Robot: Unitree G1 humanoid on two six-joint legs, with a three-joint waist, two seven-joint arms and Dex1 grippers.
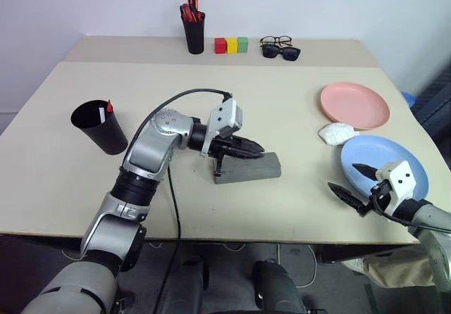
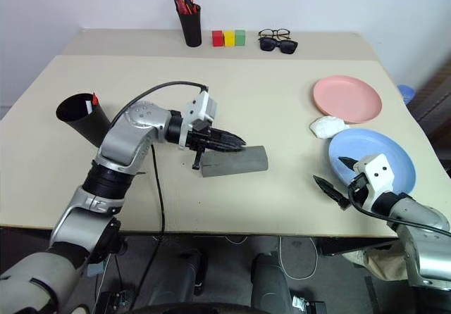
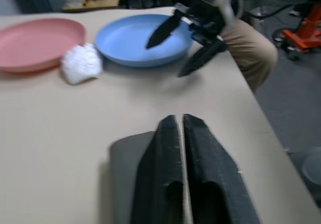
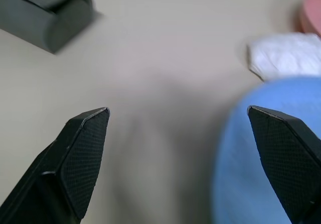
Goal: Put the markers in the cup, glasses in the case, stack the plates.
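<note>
The light blue plate (image 1: 384, 165) lies at the table's near right edge, just beside the pink plate (image 1: 354, 105), with the right gripper (image 1: 356, 181) spread wide astride its near rim, so stacking looks in hand, needing a close on that rim, while the left gripper (image 1: 243, 147), fingers nearly together and empty, hovers over the closed case (image 1: 248, 168).

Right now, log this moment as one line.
left gripper: shut, over closed case | right gripper: open at blue plate | pink plate: unstacked
</note>
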